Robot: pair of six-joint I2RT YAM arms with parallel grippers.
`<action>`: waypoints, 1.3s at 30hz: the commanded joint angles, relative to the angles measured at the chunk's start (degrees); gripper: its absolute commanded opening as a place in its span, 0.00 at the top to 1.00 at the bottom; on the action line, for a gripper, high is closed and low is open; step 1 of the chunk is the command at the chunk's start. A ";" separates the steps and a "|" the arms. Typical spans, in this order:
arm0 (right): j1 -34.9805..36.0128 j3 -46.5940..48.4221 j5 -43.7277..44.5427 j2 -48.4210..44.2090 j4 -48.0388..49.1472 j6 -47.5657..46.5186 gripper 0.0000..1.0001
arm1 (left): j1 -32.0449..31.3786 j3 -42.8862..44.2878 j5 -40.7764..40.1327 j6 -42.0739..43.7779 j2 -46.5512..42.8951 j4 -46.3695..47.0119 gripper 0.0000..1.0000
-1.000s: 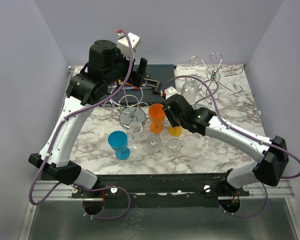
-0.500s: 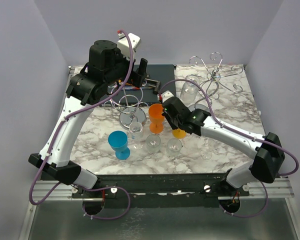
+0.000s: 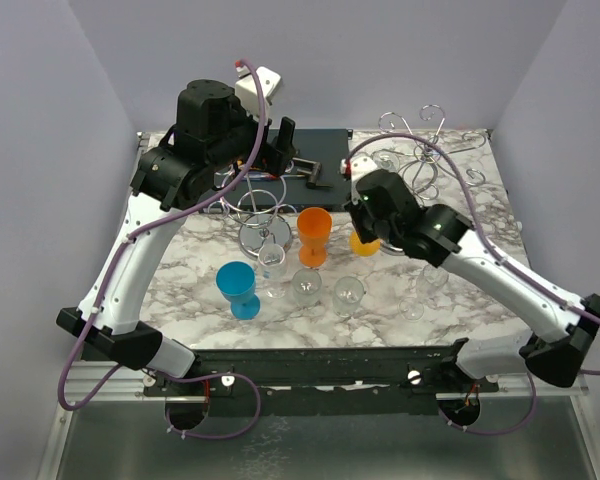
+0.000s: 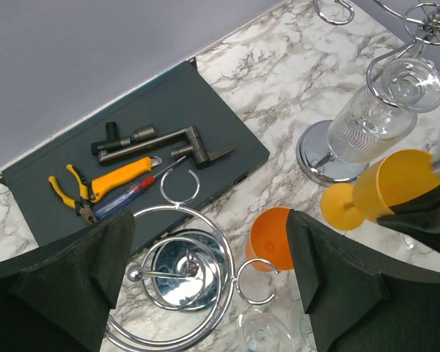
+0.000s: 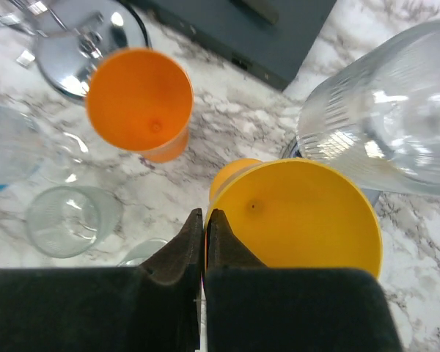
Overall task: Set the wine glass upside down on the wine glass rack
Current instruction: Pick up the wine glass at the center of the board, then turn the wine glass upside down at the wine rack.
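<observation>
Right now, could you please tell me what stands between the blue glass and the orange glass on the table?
A clear glass stands between the blue glass and the orange glass, as the top external view shows.

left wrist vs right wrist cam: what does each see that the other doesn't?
Left wrist only: pliers and a screwdriver lying on the dark tray. Right wrist only: a close look at the right gripper, shut on the rim of the yellow glass. Both: the yellow glass, the upright orange glass, a ribbed clear glass and part of the dark tray.
</observation>
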 commanded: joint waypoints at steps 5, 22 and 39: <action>-0.15 16.74 -11.92 -5.55 -11.23 1.81 1.00 | 0.36 0.76 5.79 -2.92 -1.42 -1.89 0.09; -0.15 17.70 -13.22 -14.87 16.17 4.52 0.99 | 0.36 -3.53 18.91 -8.60 -3.03 -4.06 0.12; -0.19 8.20 -18.92 -17.53 28.25 10.38 0.99 | 0.45 -0.05 26.92 -13.25 2.58 -0.45 0.35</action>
